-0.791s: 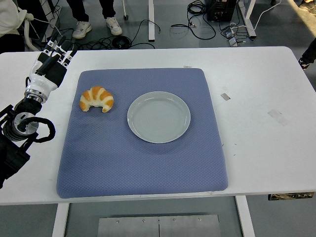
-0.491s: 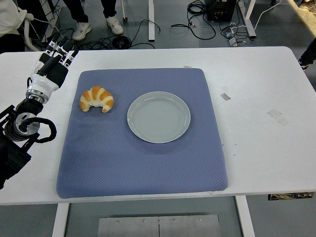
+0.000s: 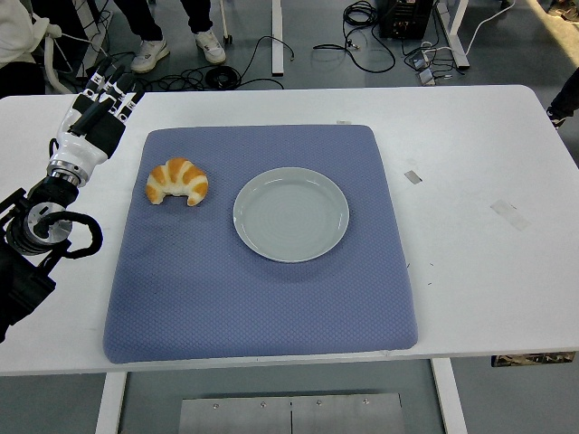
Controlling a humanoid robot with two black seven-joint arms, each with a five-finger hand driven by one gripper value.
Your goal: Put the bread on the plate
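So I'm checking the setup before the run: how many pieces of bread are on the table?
1. A single croissant lies on the blue mat, left of the empty plate and apart from it. Nothing in view could hide another piece.

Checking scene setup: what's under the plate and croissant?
Both sit on a blue-grey mat that lies on the white table. The plate is empty; the croissant lies to its left, apart. The mat hides the tabletop beneath.
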